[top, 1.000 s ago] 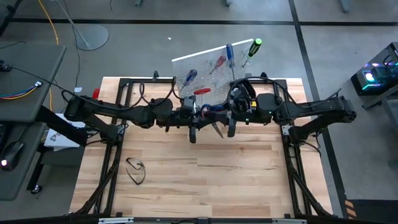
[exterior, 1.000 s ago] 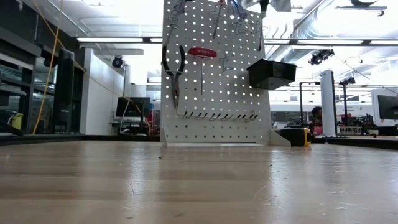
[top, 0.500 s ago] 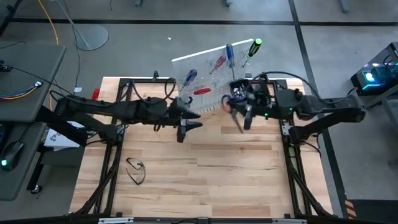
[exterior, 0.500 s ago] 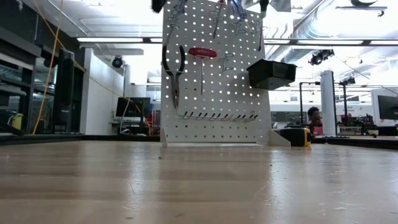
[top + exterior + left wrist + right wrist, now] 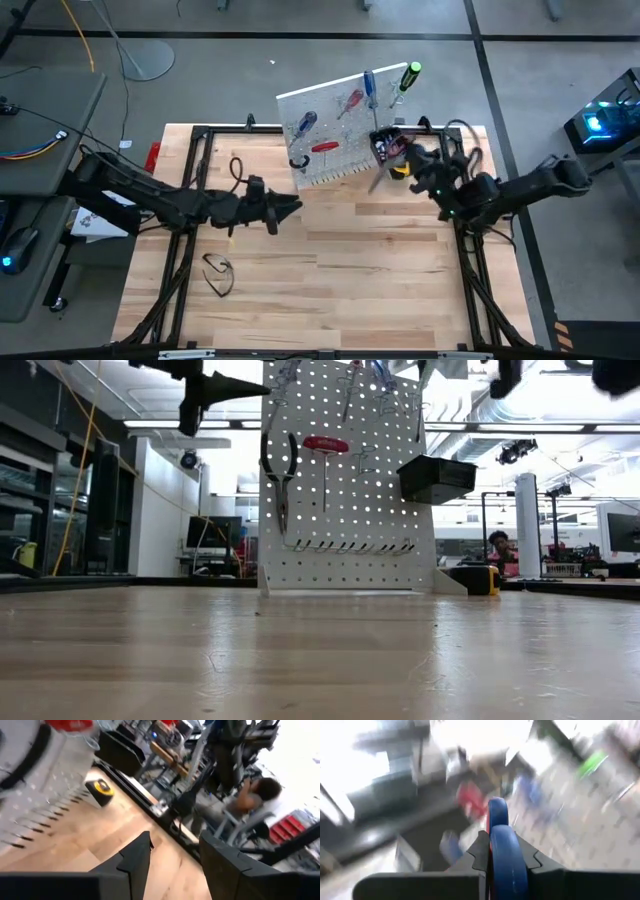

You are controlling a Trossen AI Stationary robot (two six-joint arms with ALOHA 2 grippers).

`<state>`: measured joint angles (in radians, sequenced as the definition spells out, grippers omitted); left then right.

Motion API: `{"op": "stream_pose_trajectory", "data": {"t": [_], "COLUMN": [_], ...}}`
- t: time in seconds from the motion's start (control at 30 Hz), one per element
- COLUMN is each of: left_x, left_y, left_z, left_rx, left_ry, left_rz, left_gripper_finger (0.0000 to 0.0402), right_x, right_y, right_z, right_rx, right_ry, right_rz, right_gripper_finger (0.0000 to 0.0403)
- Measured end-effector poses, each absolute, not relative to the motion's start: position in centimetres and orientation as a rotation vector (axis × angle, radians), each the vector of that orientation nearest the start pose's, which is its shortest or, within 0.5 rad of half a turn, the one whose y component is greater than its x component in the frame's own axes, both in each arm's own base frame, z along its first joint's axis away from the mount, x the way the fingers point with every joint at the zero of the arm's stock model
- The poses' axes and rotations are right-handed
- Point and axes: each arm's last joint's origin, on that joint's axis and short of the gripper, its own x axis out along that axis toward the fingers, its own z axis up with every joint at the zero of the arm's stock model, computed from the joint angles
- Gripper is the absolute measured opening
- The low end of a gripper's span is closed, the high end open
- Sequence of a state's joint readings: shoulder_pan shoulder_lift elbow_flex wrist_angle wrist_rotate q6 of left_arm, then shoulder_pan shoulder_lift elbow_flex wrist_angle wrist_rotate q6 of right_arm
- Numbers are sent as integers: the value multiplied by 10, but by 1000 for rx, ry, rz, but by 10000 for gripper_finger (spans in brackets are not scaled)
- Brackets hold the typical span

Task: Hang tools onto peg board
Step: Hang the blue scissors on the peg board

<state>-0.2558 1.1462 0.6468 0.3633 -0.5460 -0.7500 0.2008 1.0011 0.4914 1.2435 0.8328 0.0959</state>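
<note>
Your right end effector (image 5: 392, 160), right of centre in the high view by the peg board (image 5: 340, 130), is clamped on blue-handled scissors (image 5: 502, 850). Your left end effector (image 5: 292, 208), centre-left over the tabletop (image 5: 350, 270), is parted and empty.

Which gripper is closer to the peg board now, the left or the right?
Right. The right gripper is just in front of the peg board, by its right end; the left gripper is farther out over the table.
</note>
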Motion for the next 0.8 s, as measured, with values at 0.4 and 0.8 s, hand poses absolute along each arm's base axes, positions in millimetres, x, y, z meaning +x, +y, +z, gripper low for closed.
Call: {"op": "stream_pose_trajectory", "data": {"t": [0.4,0.8], "left_x": [236,236], "left_y": [-44,-44], "left_z": [275,274], "left_rx": [-497,-499], "left_ry": [7,12], "left_rz": [336,324], "left_gripper_finger": [146,146], "right_x": [240,268], "right_y": [-13,-30], "right_z": [344,351], "right_rx": [-56,-316], "right_ry": [-609,-431], "right_rz": [-667,-280], "right_gripper_finger": [22,21]}}
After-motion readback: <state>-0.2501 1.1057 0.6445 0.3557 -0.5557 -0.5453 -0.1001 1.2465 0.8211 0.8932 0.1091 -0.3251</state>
